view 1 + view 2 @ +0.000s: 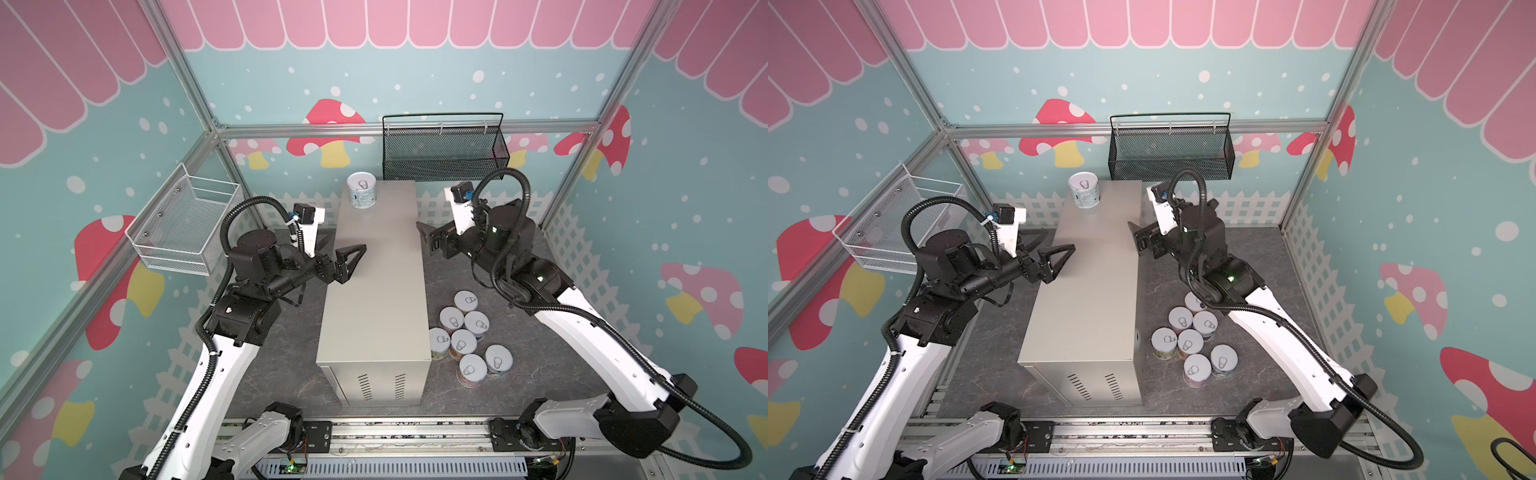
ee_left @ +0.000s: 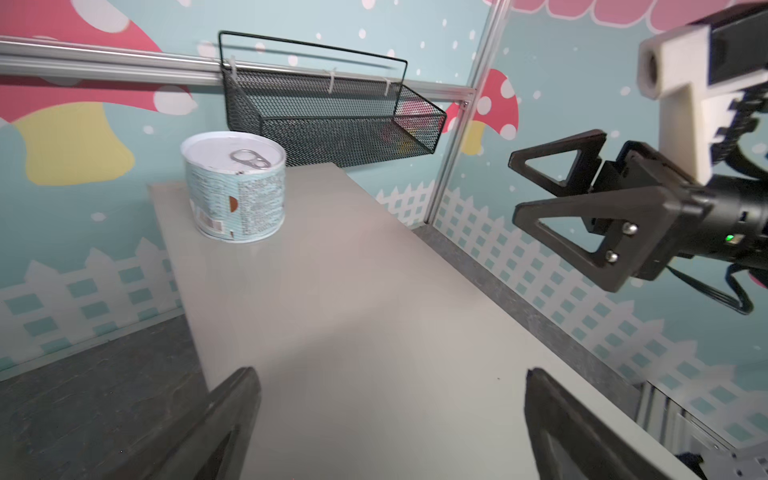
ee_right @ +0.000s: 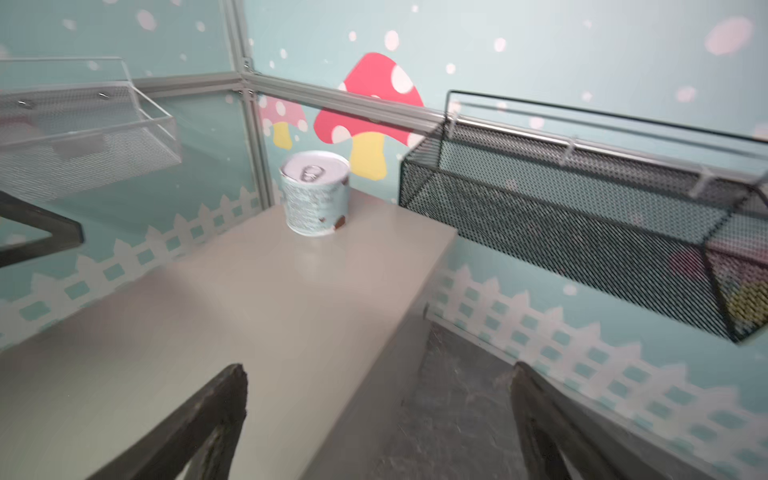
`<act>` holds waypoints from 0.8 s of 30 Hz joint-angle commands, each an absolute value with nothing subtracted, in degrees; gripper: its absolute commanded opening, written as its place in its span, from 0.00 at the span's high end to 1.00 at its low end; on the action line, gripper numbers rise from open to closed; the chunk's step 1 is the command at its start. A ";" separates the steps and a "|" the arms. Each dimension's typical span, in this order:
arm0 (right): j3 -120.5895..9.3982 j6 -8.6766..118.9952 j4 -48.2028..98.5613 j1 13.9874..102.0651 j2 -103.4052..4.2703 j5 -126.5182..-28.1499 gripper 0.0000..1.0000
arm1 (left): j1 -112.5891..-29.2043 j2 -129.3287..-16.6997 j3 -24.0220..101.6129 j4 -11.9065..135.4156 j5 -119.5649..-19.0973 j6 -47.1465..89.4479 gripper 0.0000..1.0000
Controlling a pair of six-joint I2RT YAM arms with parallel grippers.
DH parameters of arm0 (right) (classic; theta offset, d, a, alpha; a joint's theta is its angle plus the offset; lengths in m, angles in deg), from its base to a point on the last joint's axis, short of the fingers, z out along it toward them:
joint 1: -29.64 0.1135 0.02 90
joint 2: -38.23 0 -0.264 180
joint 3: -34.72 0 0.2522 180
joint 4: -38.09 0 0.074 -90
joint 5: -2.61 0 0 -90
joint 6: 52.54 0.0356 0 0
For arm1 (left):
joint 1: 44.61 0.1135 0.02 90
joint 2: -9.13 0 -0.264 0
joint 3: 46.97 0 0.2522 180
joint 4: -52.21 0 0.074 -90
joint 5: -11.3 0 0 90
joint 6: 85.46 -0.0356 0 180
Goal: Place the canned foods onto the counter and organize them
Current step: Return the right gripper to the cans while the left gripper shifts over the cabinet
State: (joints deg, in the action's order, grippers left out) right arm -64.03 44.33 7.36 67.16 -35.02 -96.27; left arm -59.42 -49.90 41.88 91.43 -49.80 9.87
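Observation:
A blue-labelled can point(image 1: 362, 189) point(image 1: 1083, 189) stands upright on the far left corner of the beige-grey counter point(image 1: 374, 291) point(image 1: 1088, 299); both wrist views show the can point(image 2: 235, 187) point(image 3: 316, 193) on the counter point(image 2: 353, 311) point(image 3: 249, 299). Several more cans point(image 1: 465, 340) point(image 1: 1192, 343) stand clustered on the dark floor right of the counter. My left gripper point(image 1: 348, 242) point(image 1: 1057, 240) point(image 2: 390, 372) hovers open and empty over the counter's left edge. My right gripper point(image 1: 426, 239) point(image 1: 1136, 237) point(image 3: 378, 368) point(image 2: 514, 185) hangs open and empty at the counter's right edge, apart from the blue can.
A black mesh basket point(image 1: 444, 153) point(image 1: 1171, 149) hangs on the back rail just behind the counter's far end. A white wire basket point(image 1: 183, 224) point(image 1: 888, 232) is fixed to the left wall. Aluminium frame posts stand at the corners.

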 commanded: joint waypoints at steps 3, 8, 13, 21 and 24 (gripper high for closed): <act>-52.15 54.23 -2.91 60.45 -26.39 -102.69 0.01 | -60.74 -50.62 44.79 94.44 -39.95 8.83 0.01; -42.91 60.48 -8.73 52.56 -21.62 -100.21 0.01 | -63.02 -51.49 45.72 95.17 -35.68 9.85 0.01; -36.17 65.34 -12.57 48.60 -24.67 -97.53 0.01 | -67.20 -54.01 48.80 98.67 -33.00 10.78 0.01; -27.15 67.00 -7.99 47.19 -28.38 -95.24 0.01 | -80.05 -59.94 57.97 113.35 -44.93 3.93 0.01; -24.61 67.82 -6.63 46.98 -28.34 -94.69 0.01 | -83.76 -61.62 60.78 115.78 -48.43 2.80 0.01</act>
